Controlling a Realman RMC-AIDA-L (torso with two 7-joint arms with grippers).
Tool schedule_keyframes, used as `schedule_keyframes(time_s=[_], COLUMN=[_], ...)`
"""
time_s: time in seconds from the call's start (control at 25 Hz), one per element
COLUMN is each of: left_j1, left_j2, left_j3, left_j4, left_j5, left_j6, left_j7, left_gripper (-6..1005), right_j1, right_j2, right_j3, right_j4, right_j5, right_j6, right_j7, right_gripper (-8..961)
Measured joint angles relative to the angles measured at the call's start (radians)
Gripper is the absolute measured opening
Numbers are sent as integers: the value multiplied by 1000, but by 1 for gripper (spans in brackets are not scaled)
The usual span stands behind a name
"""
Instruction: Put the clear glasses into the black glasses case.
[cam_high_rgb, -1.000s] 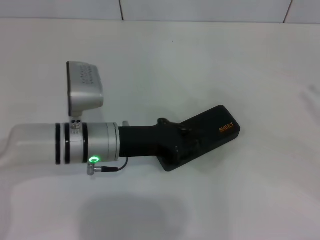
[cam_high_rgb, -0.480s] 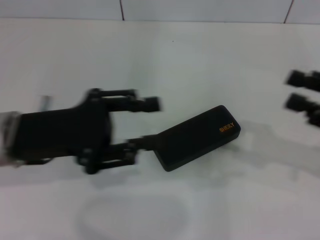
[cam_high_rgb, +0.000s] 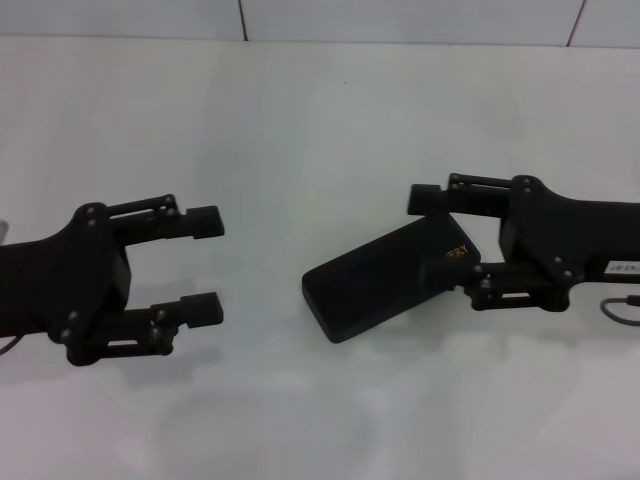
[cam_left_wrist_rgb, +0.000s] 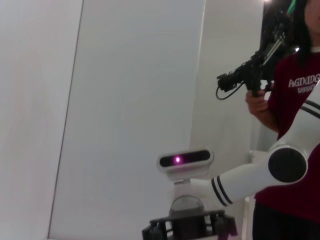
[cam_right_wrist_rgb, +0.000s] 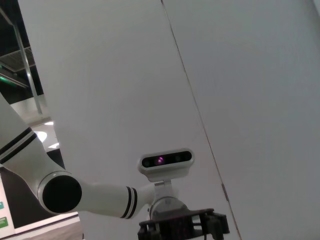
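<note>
The black glasses case lies shut and flat on the white table, orange lettering at its right end. My right gripper is open, with its fingers on either side of that lettered end as the head view shows it; whether they touch it I cannot tell. At the left of the head view, a hand's width from the case's left corner, my left gripper stands open and holds nothing. The clear glasses are not visible in any view.
Both wrist views look away from the table at a pale wall. The left wrist view shows the robot's right wrist camera, a white arm and a person in a red shirt holding a device.
My left arm has drawn back to the left, off the case, and its fingers now show open. The right gripper came in from the right to the case's lettered end, as seen in the head view.
</note>
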Motion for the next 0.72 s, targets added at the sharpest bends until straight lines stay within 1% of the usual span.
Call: schedule_keyframes(time_s=[0.2, 0.48, 0.72], left_j1=[12, 12, 9], left_j2=[1, 0, -1], left_j3=[-1, 3, 3], left_j4=[-2, -4, -2], left_j5=[4, 4, 4], left_j6=[-1, 0, 0], left_j7=[0, -4, -16], left_gripper=[731, 731, 731], right_j1=[17, 19, 13], right_j2=[1, 1, 1], right_j3=[-68, -193, -204], right_j4=[10, 14, 14], right_j5=[43, 131, 157], right_j6=[33, 84, 101], right_j7=[3, 3, 3], right_gripper=[751, 769, 779])
